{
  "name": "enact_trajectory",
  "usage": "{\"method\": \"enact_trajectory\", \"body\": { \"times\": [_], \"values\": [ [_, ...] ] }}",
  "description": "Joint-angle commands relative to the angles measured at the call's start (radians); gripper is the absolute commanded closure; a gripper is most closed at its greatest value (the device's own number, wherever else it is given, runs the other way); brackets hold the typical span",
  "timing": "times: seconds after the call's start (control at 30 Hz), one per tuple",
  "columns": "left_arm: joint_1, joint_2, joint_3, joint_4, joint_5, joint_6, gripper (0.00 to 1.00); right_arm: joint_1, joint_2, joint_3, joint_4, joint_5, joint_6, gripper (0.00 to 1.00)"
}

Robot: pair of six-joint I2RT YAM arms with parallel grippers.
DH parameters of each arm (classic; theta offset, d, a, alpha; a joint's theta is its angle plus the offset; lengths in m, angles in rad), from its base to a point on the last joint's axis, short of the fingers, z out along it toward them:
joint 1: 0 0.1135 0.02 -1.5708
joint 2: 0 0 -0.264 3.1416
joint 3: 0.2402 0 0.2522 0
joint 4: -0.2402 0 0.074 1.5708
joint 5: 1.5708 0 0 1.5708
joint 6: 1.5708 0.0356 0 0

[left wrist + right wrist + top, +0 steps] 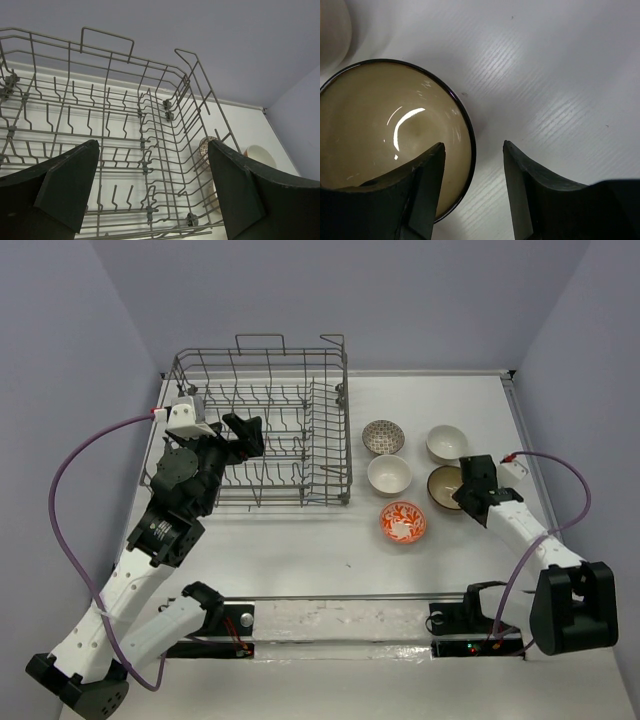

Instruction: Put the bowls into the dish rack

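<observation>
The white tabletop carries everything, and my dish rack takes up its far left part, its wire walls and rows of upright prongs in plain sight from above. All five bowls stand on the tabletop to the right of the rack, outside its wires. The grey-patterned bowl is just beside the rack's right wall and the far white bowl is to its right. The near white bowl and the brown bowl are one row closer, and the orange-red bowl is nearest to me. From above, my right arm covers the brown bowl's right side. In my right wrist view that bowl is cut off at the left and bottom edges, showing only its cream inside and dark rim. My left wrist view catches the patterned bowl only through the rack's wires, half behind one finger. My left tool hangs over the rack's left half with its fingers spread wide, gripping nothing. My right tool straddles the brown bowl's rim, partly spread. One finger is over the cream inside and the other is outside above the tabletop, with a gap showing between it and the rim. I cannot tell whether the inner finger touches the bowl.
</observation>
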Motion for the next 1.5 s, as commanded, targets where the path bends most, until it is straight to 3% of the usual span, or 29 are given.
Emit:
{"method": "enact_trajectory", "body": {
  "times": [0.0, 0.13, 0.33, 0.5, 0.63, 0.77, 0.93, 1.2, 1.47],
  "values": [
    [-0.002, -0.006, 0.041, 0.030, -0.018, 0.006, 0.01, -0.008, 0.023, -0.016, 0.074, -0.002, 0.027, 0.45],
    [-0.002, -0.006, 0.040, 0.030, -0.018, 0.006, 0.01, -0.017, 0.049, -0.021, 0.097, -0.016, 0.030, 0.45],
    [-0.002, -0.004, 0.040, 0.030, -0.020, 0.006, 0.01, -0.017, 0.074, -0.027, 0.137, -0.031, 0.033, 0.56],
    [-0.002, 0.003, 0.040, 0.028, -0.026, 0.001, 0.01, -0.017, 0.084, -0.041, 0.173, -0.041, 0.040, 0.75],
    [-0.002, 0.017, 0.046, 0.022, -0.025, -0.004, 0.01, -0.017, 0.089, -0.047, 0.183, -0.045, 0.040, 0.98],
    [-0.002, 0.034, 0.054, 0.005, -0.025, -0.016, 0.01, -0.017, 0.063, -0.050, 0.183, -0.047, 0.022, 0.99],
    [-0.002, 0.051, 0.083, -0.029, 0.006, -0.014, 0.01, -0.017, -0.079, -0.029, 0.153, -0.057, -0.035, 0.99],
    [-0.002, 0.072, 0.112, -0.053, 0.031, -0.042, 0.01, -0.017, -0.205, 0.120, 0.035, -0.114, -0.081, 0.99],
    [-0.002, 0.164, 0.204, -0.113, 0.121, -0.048, 0.01, -0.017, -0.192, 0.292, 0.033, -0.313, -0.136, 0.99]
  ]
}}
